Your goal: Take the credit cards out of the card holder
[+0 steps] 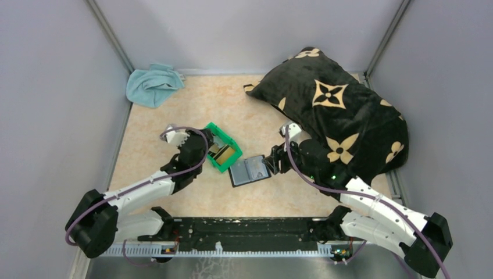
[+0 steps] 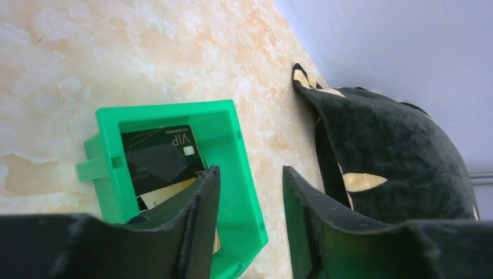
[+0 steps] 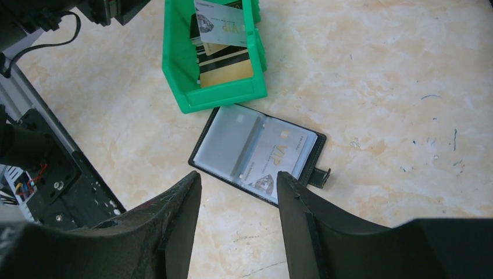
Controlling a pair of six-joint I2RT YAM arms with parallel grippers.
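My right jaws hang spread over the card holder (image 3: pixel 256 154), a black folding wallet lying open on the marbled counter (image 3: pixel 378 70), with one pale credit card (image 3: pixel 279 160) under its glossy sleeve. Just beside it, my left jaws stand parted above a green plastic bin (image 2: pixel 229 151) containing dark, gold and pale credit cards (image 2: pixel 160 154). Beyond lies a plush black pillow (image 1: pixel 343 110).

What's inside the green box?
Cards lie inside the green bin: a pale VIP card on top and a gold card with a dark stripe lower down. They overlap, so anything under them, and the bin's floor, is hidden.
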